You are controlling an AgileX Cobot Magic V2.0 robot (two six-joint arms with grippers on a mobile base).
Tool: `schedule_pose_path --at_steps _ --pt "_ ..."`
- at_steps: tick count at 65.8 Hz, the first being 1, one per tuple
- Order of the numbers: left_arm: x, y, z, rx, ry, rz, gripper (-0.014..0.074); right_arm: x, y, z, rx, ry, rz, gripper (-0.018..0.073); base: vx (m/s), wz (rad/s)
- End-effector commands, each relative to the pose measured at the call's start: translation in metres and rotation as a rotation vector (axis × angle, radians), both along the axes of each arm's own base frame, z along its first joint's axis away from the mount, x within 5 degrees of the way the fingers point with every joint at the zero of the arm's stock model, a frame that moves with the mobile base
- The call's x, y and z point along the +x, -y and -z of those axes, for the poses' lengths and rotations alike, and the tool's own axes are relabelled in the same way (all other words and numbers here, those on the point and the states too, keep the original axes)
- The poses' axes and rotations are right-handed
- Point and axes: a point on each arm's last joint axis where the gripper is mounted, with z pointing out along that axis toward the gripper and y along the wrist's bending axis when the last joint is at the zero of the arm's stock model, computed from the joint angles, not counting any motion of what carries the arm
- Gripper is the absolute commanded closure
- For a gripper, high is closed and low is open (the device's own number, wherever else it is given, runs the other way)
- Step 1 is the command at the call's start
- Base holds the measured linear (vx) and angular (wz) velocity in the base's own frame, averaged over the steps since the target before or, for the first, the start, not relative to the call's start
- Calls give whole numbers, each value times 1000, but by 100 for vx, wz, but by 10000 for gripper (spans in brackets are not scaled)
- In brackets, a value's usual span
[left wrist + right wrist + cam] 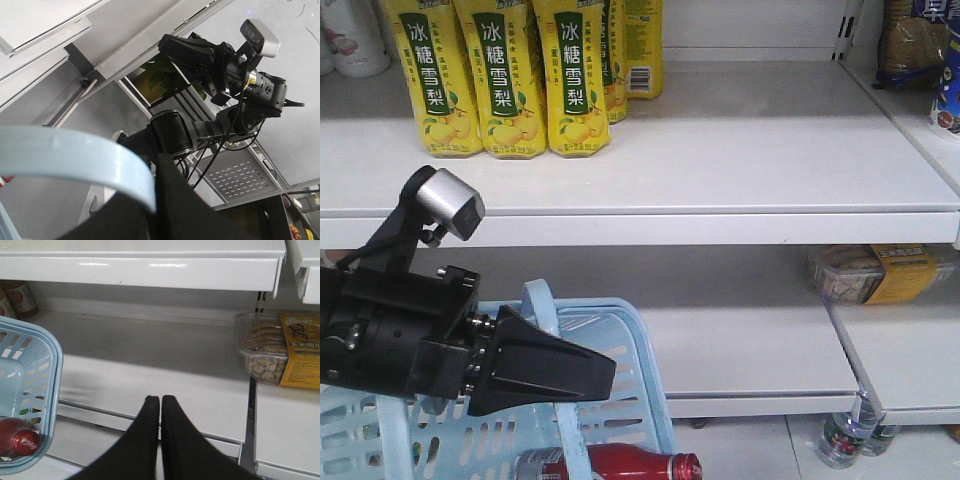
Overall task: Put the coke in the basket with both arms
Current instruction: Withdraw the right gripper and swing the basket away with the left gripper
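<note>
The coke (620, 463) lies on its side in the light blue basket (645, 345), cap to the right. In the right wrist view the coke (17, 442) rests in the near corner of the basket (54, 370). My right gripper (605, 378) is to the right of the basket, out of the front view, shut and empty; its own view shows the right gripper (160, 399) with tips pressed together over the lower shelf. The basket's handle (542, 310) stands raised. My left gripper (150, 200) is shut on the handle (75, 157) and points right; it is seen in the front view.
Yellow pear drink bottles (510, 80) stand on the upper shelf. A clear snack box (875, 275) with a yellow label sits on the lower shelf at the right, also seen as the snack box (270, 352). Water bottles (845, 440) stand on the floor.
</note>
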Motion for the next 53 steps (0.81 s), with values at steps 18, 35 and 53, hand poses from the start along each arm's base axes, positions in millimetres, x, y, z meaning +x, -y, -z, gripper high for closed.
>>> schedule_pose_path --at_steps 18,35,53 --pt "-6 1 -27 -147 22 17 603 1 -2 -12 12 71 -20 564 0 0" --pt "-6 1 -27 -147 22 18 603 1 -2 -12 12 71 -20 564 0 0" --pt "-5 -2 -29 -131 34 -41 603 1 -2 -12 12 72 -20 564 0 0"
